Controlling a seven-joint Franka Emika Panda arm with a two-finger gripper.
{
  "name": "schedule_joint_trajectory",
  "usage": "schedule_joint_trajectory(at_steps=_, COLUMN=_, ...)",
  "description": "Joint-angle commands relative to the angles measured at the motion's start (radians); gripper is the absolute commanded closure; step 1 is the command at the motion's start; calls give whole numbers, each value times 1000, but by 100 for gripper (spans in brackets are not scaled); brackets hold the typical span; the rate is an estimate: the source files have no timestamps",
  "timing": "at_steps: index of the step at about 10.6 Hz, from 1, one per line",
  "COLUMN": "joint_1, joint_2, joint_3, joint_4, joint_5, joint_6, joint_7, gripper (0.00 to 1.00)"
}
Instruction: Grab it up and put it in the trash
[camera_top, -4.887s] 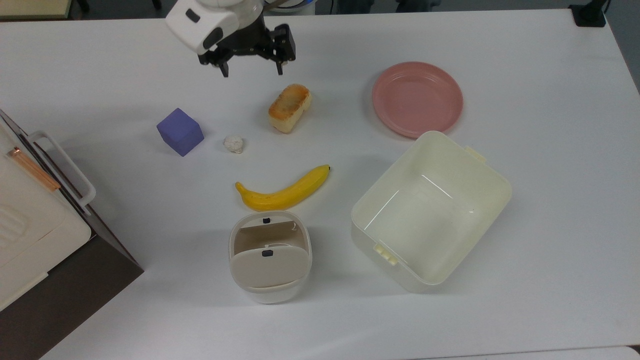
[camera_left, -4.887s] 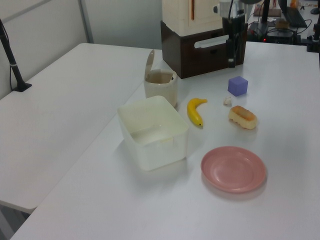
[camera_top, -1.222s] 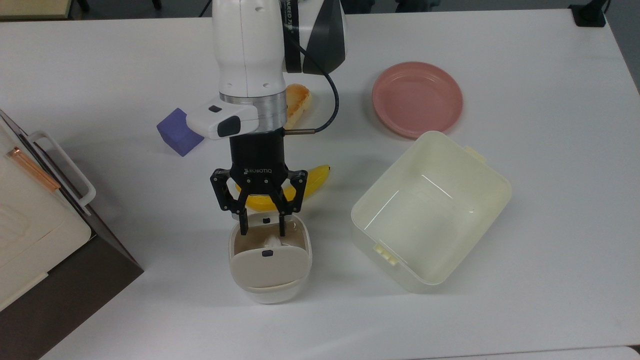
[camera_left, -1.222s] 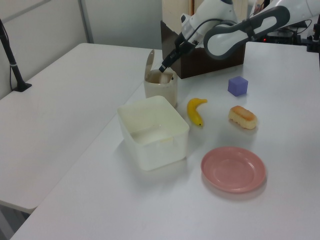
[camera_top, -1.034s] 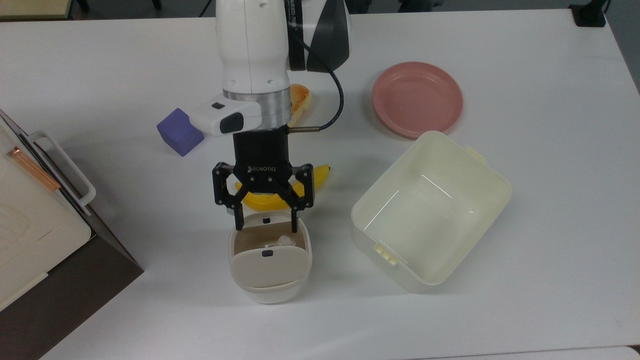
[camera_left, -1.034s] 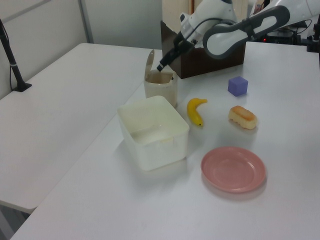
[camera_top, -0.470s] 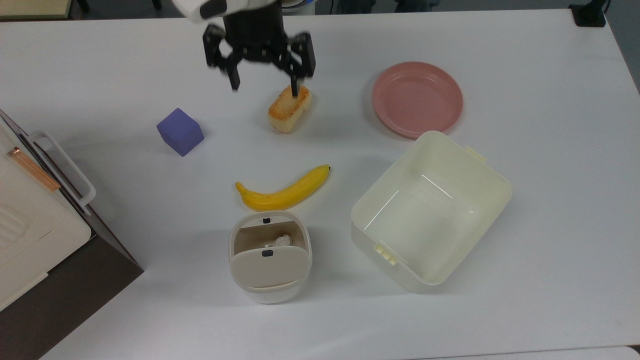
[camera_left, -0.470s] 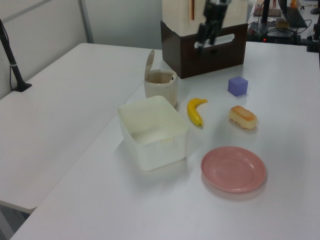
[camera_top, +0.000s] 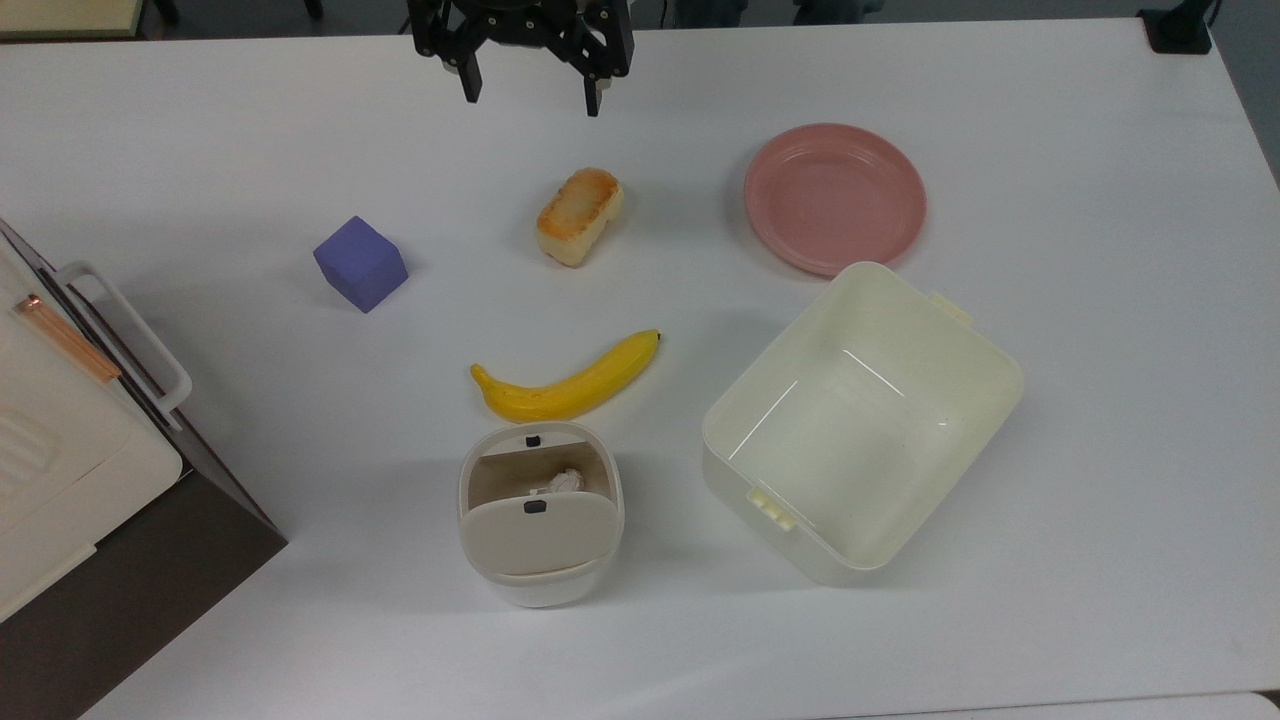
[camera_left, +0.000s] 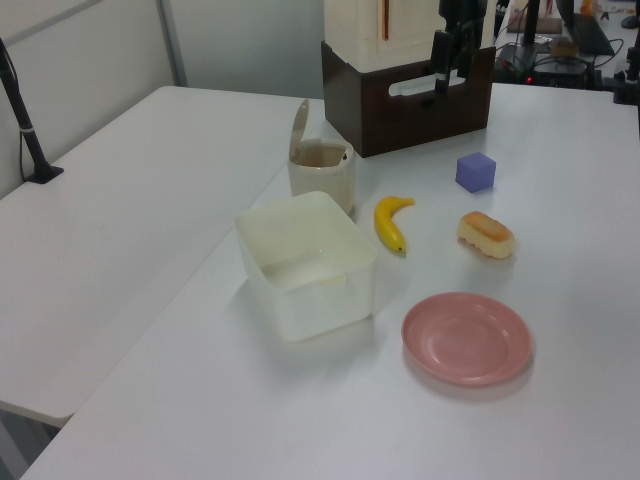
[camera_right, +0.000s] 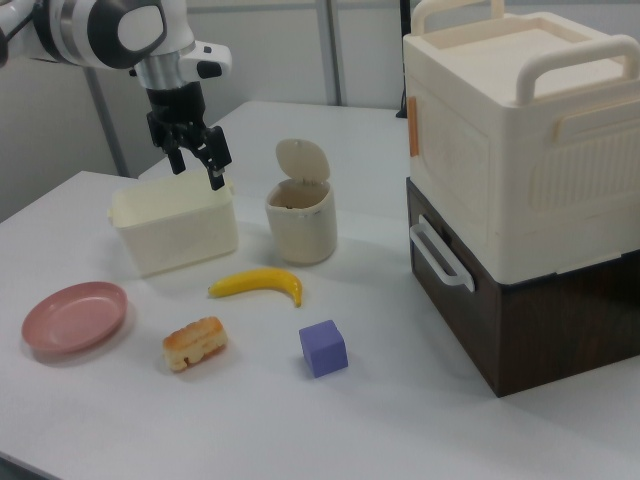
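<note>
The tabletop (camera_top: 1050, 150) carries a cream tub (camera_top: 862, 420), a pink plate (camera_top: 834, 197), a banana (camera_top: 565, 385), a piece of toast (camera_top: 578, 215) and a purple cube (camera_top: 360, 263). The bin (camera_top: 540, 515) stands at the top view's lower middle, lid swung up. The hand (camera_top: 527, 95) hangs at the top view's upper edge, fingers spread wide and holding nothing. The paper wad (camera_top: 566, 480) lies inside the bin (well apart from the hand, straight down the top view past toast and banana), so the job looks done.
</note>
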Motion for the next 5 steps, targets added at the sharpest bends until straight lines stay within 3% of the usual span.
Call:
schedule_joint_trajectory(at_steps=1, joint_1=6, joint_2=-27, joint_3=-6, joint_4=-31, joint_5=9, joint_6=-19, joint_7=10, gripper=0)
schedule_joint_trajectory(at_steps=3, joint_1=5, joint_2=-26, joint_3=-5, joint_4=-31, joint_5=3, joint_6=-17, joint_7=-8, gripper=0)
schedule_joint_trajectory(at_steps=5, joint_1=2, joint_2=-27, joint_3=-5, joint_4=-31, joint_5=-3, joint_6=-57, joint_7=-136, gripper=0)
